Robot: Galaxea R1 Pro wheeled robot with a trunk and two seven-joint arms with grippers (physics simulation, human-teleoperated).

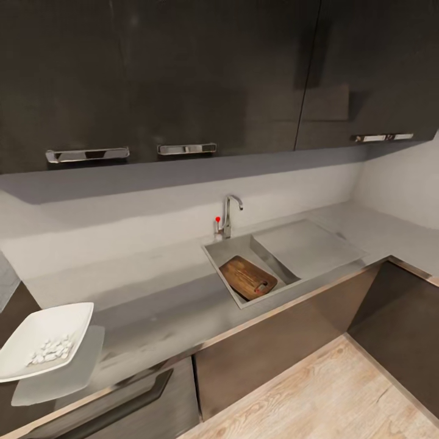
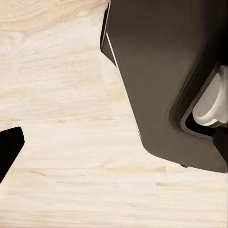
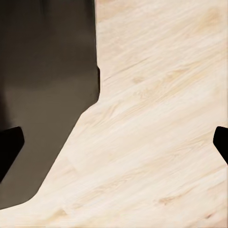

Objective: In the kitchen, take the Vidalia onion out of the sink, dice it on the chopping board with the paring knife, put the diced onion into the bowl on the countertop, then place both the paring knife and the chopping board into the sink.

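wooden chopping board (image 1: 246,275) is seen leaning in the sink (image 1: 227,251), knife maybe on it. stiff and light-ish, probably best gripped by a long edge. diced onion (image 1: 51,351) sits in the bowl (image 1: 67,318). right gripper (image 3: 114,142) looks spread open; left can't be told.

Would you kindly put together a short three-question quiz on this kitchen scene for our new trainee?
1. True or false: the chopping board lies inside the sink basin.
2. Multiple choice: the white bowl on the countertop holds A) a whole onion, B) small white diced onion, C) nothing.
3. Fill in: the tap behind the basin has a ___ knob.

Key: 1 true; 2 B; 3 red.
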